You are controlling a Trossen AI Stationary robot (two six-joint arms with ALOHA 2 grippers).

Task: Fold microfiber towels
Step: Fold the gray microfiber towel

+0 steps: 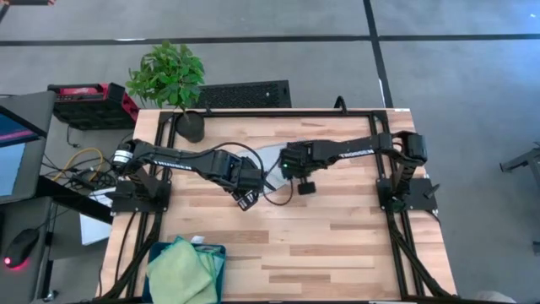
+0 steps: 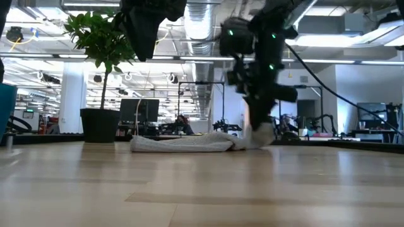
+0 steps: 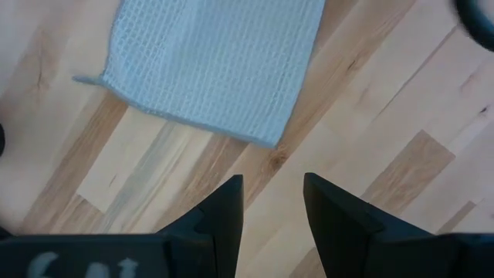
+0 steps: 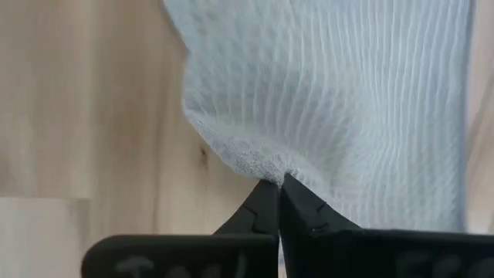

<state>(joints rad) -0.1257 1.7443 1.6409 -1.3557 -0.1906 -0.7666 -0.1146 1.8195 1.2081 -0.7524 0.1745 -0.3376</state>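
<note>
A towel (image 1: 268, 157) lies on the table (image 1: 337, 245) just right of the potted plant (image 1: 187, 118) at the far edge. Both grippers flank it: the left gripper (image 1: 246, 200) nearer the front, the right gripper (image 1: 283, 167) on its right edge. A bin (image 1: 221, 253) holding more towels (image 1: 181, 270) sits at the front, well apart from the plant.

Left gripper (image 3: 272, 202) hovers mid-surface, fingers (image 3: 224, 212) apart, holding nothing. Right gripper (image 4: 279, 188) reaches inward and down, fingers pinched together on the pale grey towel (image 4: 332, 100).

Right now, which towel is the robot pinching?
The pale grey towel mid-table; the right gripper is shut on its edge. The green towel sits untouched in the bin.
</note>
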